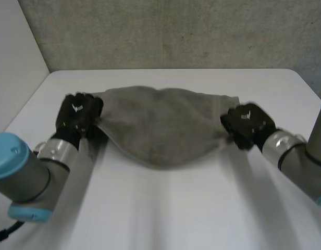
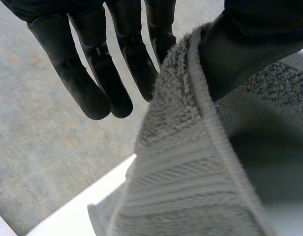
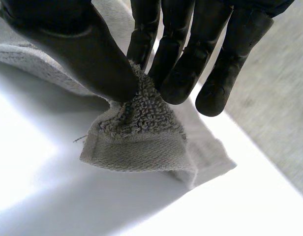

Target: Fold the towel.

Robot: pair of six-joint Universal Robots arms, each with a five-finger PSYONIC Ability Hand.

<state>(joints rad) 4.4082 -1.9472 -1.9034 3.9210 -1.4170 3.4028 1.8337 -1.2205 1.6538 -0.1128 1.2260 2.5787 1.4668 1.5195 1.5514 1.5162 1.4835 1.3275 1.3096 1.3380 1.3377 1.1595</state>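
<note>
**2 hands hold the towel up by its corners**

1 grey towel hangs between both hands over the middle of the white table. Its belly sags toward 6 o'clock and its far edge sits toward 12 o'clock.

The left hand, at the towel's 9 o'clock end, pinches the hem between its thumb and the nearest finger, and the rest hang straight. The right hand, at the 3 o'clock end, clamps the opposite corner between thumb and fingertips. A lower layer of cloth lies on the table just beneath that pinch.

Gripping 2 corners well apart keeps the lifted edge spread out, though slack and sagging. I judge that this suits laying 1 half over the other, and that the fold is begun but not set down.

Around the cloth the tabletop is smooth and bright, with rounded far corners. Beyond it at 12 o'clock stands a rough grey wall, and a pale panel closes the 9 o'clock side.
</note>
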